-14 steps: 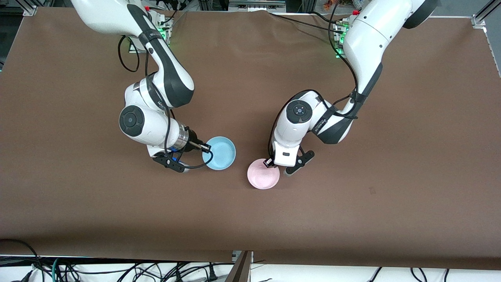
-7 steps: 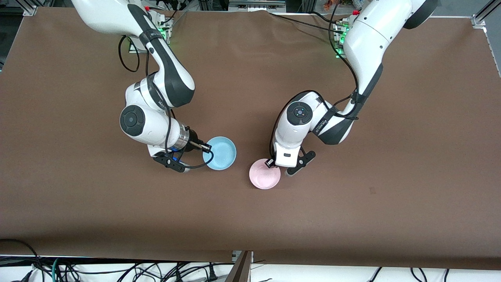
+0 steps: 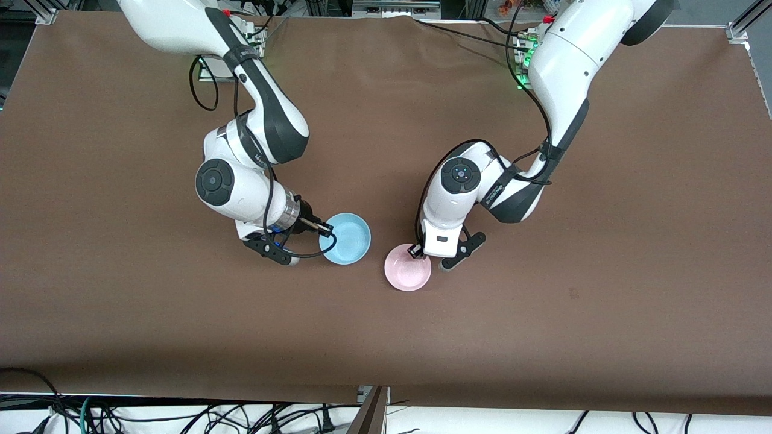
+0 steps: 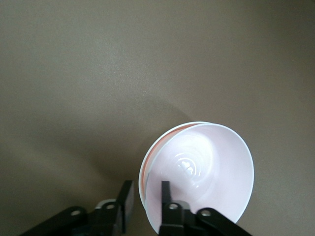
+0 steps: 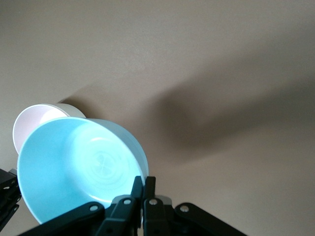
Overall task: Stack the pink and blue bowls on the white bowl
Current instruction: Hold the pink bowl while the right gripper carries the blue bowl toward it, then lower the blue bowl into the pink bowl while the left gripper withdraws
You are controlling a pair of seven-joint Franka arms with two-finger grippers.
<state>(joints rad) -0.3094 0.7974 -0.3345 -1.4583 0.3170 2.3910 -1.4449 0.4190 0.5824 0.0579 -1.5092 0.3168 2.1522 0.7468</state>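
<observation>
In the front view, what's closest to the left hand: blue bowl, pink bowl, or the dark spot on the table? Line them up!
1. pink bowl, right at the left hand.
2. blue bowl, held by the right hand.
3. dark spot, toward the left arm's end.

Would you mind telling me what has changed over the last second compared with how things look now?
The right tool, shut on the blue bowl, carried it a little toward the pink bowl. The left tool parted its fingers around the pink bowl's rim, where it had been clamped; that bowl has settled slightly farther from the front camera. The brown table is unchanged.
</observation>
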